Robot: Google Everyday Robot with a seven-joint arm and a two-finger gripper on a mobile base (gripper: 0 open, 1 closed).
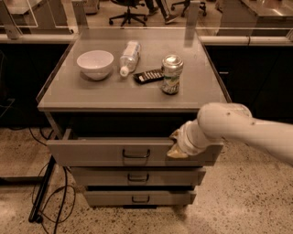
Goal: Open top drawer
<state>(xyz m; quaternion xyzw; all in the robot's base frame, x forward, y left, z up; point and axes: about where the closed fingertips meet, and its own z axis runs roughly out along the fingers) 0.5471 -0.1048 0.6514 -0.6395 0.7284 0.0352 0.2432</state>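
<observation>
The pincer [176,148] is set on the front edge of the top drawer [91,153], right of the handle [136,154], seemingly for pulling; its grip cannot be told.

I'm in an office: wheeled chairs [128,13] and a desk [263,8] stand far behind my end effector [176,147], which sits against the top drawer [100,153].
</observation>
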